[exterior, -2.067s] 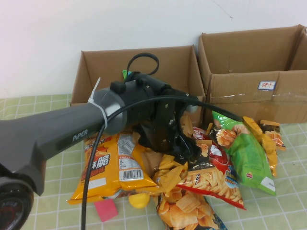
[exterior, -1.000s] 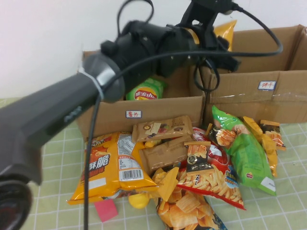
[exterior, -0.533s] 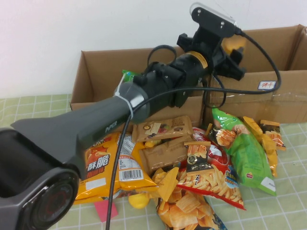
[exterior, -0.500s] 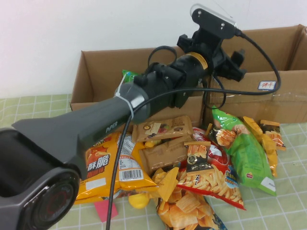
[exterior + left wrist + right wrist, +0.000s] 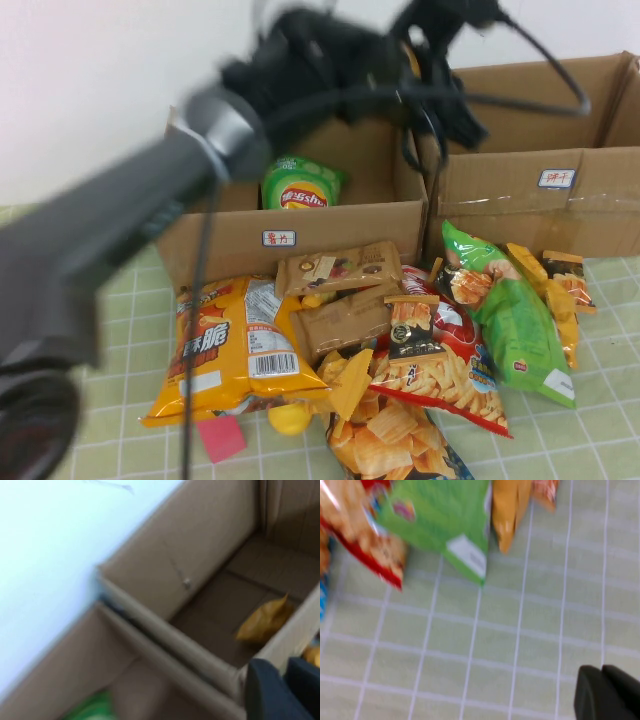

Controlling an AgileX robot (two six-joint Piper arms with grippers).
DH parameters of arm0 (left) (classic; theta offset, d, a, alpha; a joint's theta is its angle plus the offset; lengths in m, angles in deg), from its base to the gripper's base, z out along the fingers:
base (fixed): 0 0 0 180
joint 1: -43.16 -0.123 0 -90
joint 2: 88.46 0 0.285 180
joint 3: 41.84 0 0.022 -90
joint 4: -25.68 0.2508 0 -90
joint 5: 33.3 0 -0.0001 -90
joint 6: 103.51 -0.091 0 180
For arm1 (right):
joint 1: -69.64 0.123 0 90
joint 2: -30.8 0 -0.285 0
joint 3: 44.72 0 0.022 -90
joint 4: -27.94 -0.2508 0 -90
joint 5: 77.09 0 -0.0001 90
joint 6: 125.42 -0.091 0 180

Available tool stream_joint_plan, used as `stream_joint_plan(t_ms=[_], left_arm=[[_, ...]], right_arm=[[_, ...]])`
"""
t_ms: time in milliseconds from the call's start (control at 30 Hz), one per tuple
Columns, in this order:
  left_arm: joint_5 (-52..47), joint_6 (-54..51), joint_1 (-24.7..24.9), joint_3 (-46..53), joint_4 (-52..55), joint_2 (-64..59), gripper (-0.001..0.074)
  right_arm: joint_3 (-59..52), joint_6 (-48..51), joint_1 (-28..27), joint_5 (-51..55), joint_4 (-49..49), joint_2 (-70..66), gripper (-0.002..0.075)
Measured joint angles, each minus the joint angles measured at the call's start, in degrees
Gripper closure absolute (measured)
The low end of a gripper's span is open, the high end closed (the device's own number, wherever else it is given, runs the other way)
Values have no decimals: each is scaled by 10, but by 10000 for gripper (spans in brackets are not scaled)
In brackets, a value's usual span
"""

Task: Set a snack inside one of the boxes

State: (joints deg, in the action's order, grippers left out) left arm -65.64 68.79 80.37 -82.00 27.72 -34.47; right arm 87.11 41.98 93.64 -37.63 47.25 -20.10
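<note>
A plain white wall (image 5: pixel 90 70) stands behind everything. Below it lies the worktop (image 5: pixel 125 330), covered in a pale green checked cloth.

Two brown cardboard boxes sit side by side against the wall. The left box (image 5: pixel 340 235) has a small white label on its front and a green chip bag (image 5: pixel 300 185) inside. The right box (image 5: pixel 500 200) touches the left box and has a label too. In the left wrist view, a small yellow snack (image 5: pixel 265 620) lies on the floor of the right box.

In front of the left box is a pile of snack bags. The big orange bag (image 5: pixel 235 345) is nearest the left box's left end. Two brown packs (image 5: pixel 340 268) lie just in front of the box. A long green bag (image 5: pixel 515 310) lies in front of the right box.

The left gripper (image 5: pixel 450 60) is up over the wall shared by the two boxes. It looks blurry, and I cannot tell if its jaws are released or clenched. Half a second ago it was lower, at the right box's edge, and nothing was at its tip.

The right gripper (image 5: pixel 605 692) hangs over bare cloth near the long green bag. Its jaws look clenched together with nothing between them.
</note>
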Motion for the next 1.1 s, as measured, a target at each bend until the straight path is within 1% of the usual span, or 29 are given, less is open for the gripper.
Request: stream_joint_plan(t_ms=[67,167,267,433,500,567,667,733,833,1000,1100], left_arm=[[-46,-18,0,-4,22,38,699],[-100,-27,0,-6,69,98,724],[-160,-32,0,-8,109,164,731],[-271,-39,0,-8,133,255,735],[-284,-39,0,9,133,288,735],[-282,-41,0,47,132,327,735],[-256,-25,0,141,128,396,735],[-217,-8,0,216,125,444,735],[-125,14,0,352,103,524,735],[41,20,0,584,76,641,735],[98,22,0,686,75,684,736]], right_arm=[[0,11,0,-8,-5,33,724],[0,18,0,-9,-11,81,724],[0,26,0,-10,-32,128,724],[0,45,0,-10,-55,194,725],[0,47,0,-9,-58,207,725],[0,47,0,-1,-59,213,725],[-2,48,0,8,-60,213,725],[-3,49,0,11,-60,213,725],[-3,49,0,12,-60,213,725],[-3,49,0,14,-60,213,725],[-3,49,0,14,-60,213,725]])
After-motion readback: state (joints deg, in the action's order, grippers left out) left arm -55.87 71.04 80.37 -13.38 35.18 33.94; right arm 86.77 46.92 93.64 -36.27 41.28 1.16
